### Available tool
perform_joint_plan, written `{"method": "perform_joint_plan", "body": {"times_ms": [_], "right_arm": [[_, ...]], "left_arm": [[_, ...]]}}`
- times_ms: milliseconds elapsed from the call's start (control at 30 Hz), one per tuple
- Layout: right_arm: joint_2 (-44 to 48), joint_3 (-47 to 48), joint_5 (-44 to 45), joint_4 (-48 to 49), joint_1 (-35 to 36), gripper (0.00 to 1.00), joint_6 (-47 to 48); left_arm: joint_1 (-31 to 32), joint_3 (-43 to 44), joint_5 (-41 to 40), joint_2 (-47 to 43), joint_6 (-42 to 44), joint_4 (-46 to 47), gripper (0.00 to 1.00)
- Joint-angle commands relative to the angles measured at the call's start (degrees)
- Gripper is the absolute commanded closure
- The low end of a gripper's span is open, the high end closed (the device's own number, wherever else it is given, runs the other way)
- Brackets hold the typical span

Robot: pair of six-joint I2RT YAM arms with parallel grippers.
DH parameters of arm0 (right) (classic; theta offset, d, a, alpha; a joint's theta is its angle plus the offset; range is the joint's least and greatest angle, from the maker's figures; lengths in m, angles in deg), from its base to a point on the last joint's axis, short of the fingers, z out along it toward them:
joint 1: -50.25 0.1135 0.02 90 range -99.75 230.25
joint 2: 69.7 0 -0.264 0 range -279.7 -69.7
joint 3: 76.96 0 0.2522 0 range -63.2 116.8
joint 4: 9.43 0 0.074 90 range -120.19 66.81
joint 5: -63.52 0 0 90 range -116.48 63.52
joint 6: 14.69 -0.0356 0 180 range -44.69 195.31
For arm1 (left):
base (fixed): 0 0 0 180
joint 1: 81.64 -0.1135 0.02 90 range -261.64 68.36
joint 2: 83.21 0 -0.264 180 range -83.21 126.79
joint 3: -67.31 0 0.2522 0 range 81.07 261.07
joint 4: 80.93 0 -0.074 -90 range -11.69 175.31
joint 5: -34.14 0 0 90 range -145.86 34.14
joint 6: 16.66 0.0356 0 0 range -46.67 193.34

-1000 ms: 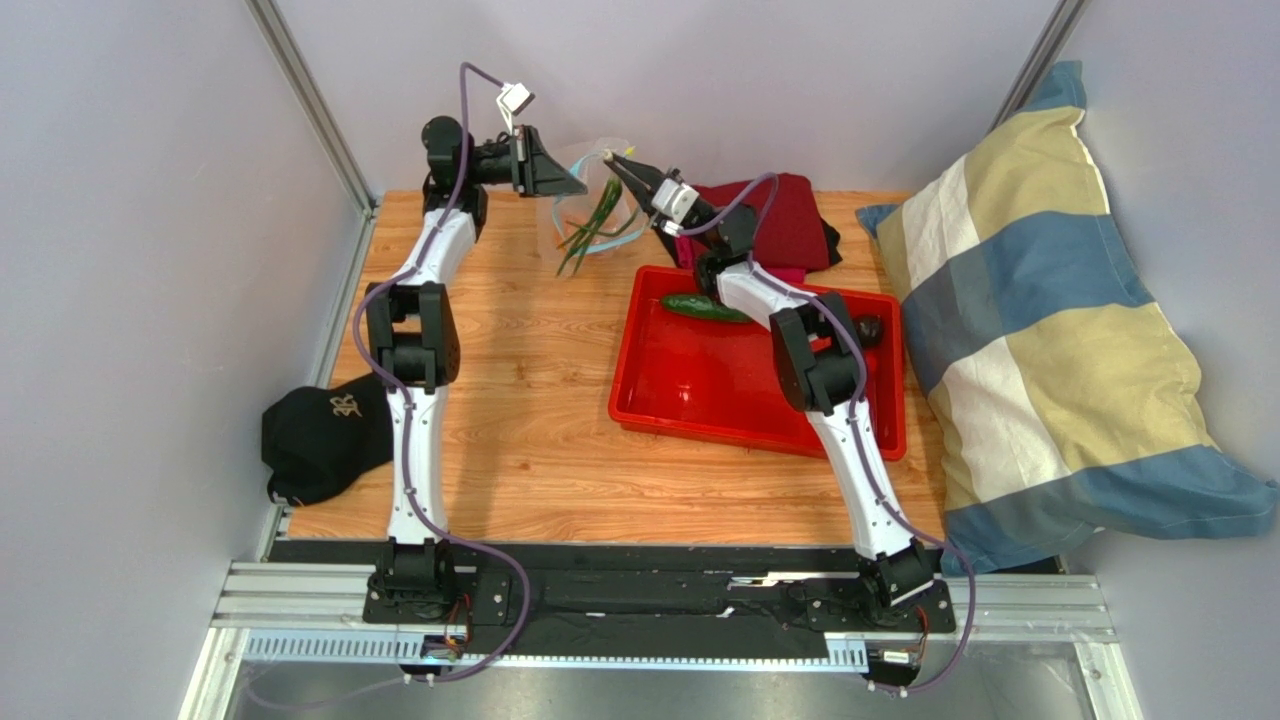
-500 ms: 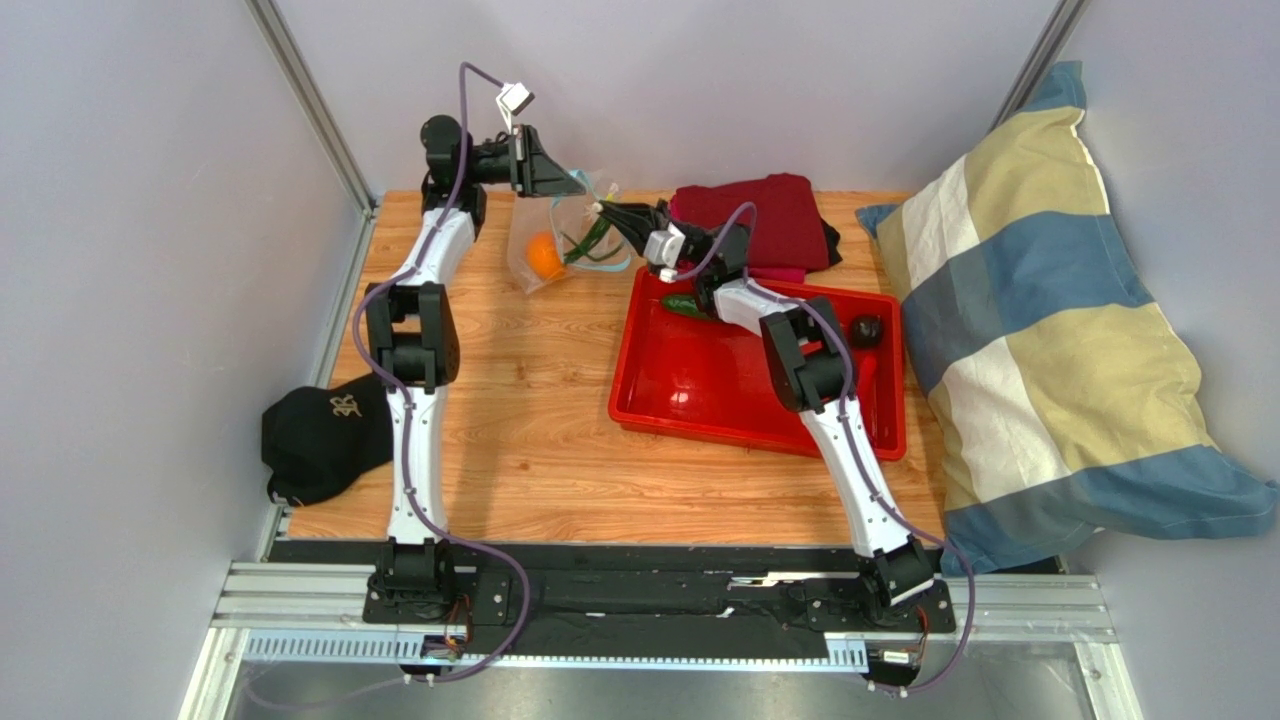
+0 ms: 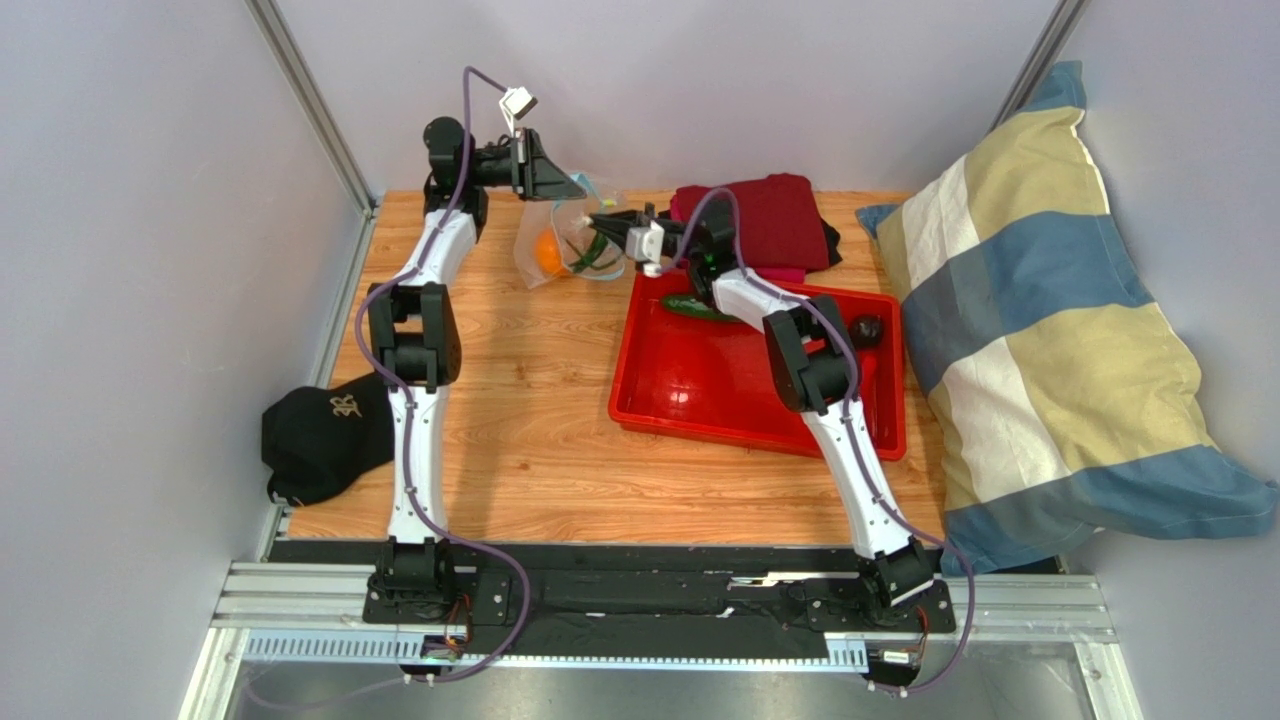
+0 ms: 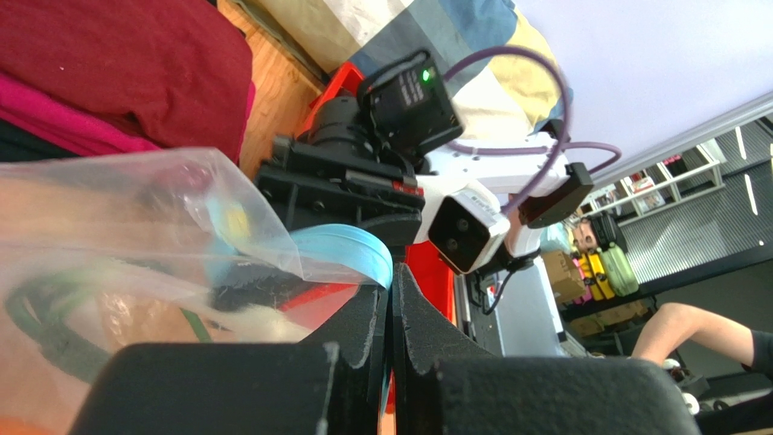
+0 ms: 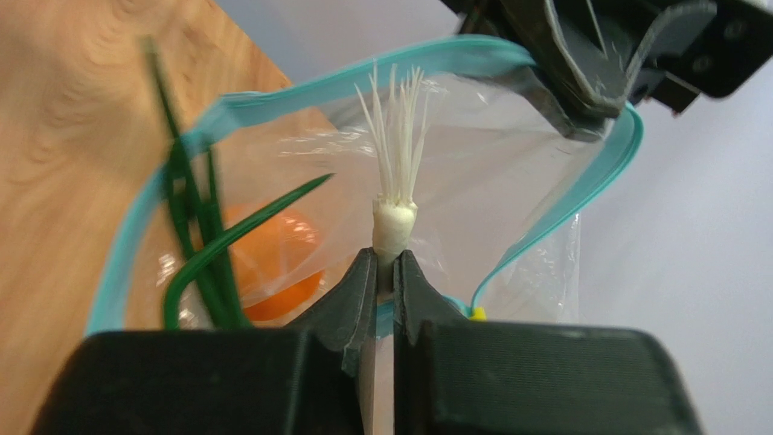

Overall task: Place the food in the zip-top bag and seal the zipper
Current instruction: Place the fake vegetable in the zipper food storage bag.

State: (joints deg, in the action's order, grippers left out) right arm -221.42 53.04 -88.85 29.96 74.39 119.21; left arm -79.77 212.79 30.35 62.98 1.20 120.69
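A striped pillow [image 3: 1052, 330] leans at the right of the wooden table [image 3: 511, 435]. The red tray [image 3: 706, 398] sits right of centre, and a maroon cloth [image 3: 774, 218] lies beyond it. At the far edge, just left of the tray, hangs the zip-top bag [image 3: 559, 252]. It is clear and crumpled, and its mouth gapes in a loop towards the right arm. The left gripper [image 4: 392, 285] has its jaws pinched tight on the blue-green zipper [image 5: 299, 91], holding the bag up by one side of the mouth. An orange fruit [image 5: 277, 263] rests inside the bag. The right gripper [image 5: 383, 267] has its jaws clamped on the white root end of the green onion [image 5: 395, 222] at the bag's mouth, with the green leaves curling inside. A long green vegetable [image 3: 699, 308] and a dark round piece [image 3: 867, 327] lie in the tray.
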Motion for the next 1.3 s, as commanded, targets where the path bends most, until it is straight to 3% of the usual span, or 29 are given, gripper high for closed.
{"method": "perform_joint_plan", "body": {"times_ms": [0, 67, 133, 167, 200, 300, 333, 600, 867, 933, 1033, 1067, 1167, 1267], "right_arm": [[3.45, 11.88, 12.17, -36.03, 1.96, 0.97, 12.52], [4.32, 10.95, 15.07, -37.23, 2.23, 0.95, 12.87], [6.43, 8.83, 17.36, -37.41, 2.66, 0.84, 13.14], [7.05, 7.78, 17.63, -37.76, 2.67, 0.77, 11.92], [8.18, 7.51, 17.98, -39.59, 2.67, 0.6, 11.82], [9.68, 5.4, 19.39, -41.72, 2.58, 0.27, 11.56], [11.34, 4.26, 19.91, -41.46, 2.49, 0.25, 11.65], [21.28, -5.94, 17.02, -35.4, 0.82, 0.14, 4.46], [30.6, -14.46, 15.25, -35.92, 0.03, 0.13, -0.74], [31.22, -12.99, 19.01, -40.9, 0.03, 0.11, -3.28], [26.58, -1.67, 25.69, -58.62, -0.15, 0.13, -10.13], [25.0, 5.93, 26.41, -67.12, -0.41, 0.14, -14.94], [19.1, 15.04, 24.5, -79.64, -1.9, 0.16, -24.25], [16.29, 19.1, 23.26, -82.59, -3.13, 0.17, -32.44]], "left_arm": [[-0.11, 3.1, 14.86, -0.91, -1.42, 1.63, 1.0], [-0.11, 3.36, 14.86, -0.65, -1.6, 1.54, 1.0], [-0.11, 3.37, 14.86, -0.64, -2.13, 1.63, 1.0], [-0.11, 3.45, 14.77, -0.47, -2.3, 1.54, 1.0], [-0.11, 3.45, 14.77, -0.38, -2.48, 1.54, 1.0], [-0.11, 3.45, 14.68, -0.29, -2.48, 1.28, 1.0], [-0.11, 3.37, 14.6, -0.29, -2.39, 0.84, 1.0], [-0.64, 0.03, 12.66, -0.99, -5.03, 4.7, 1.0], [-0.9, 0.38, 11.08, -0.38, -5.56, 5.58, 1.0], [-0.9, 0.64, 10.91, -0.2, -5.99, 5.41, 1.0], [-0.9, 1.96, 10.82, 0.67, -8.45, 5.23, 1.0], [-0.9, 2.22, 10.99, 0.94, -9.41, 5.23, 1.0], [-0.9, 2.14, 11.34, 1.03, -11.26, 5.49, 1.0], [-0.99, 0.83, 11.26, 0.68, -12.23, 5.75, 1.0]]}}
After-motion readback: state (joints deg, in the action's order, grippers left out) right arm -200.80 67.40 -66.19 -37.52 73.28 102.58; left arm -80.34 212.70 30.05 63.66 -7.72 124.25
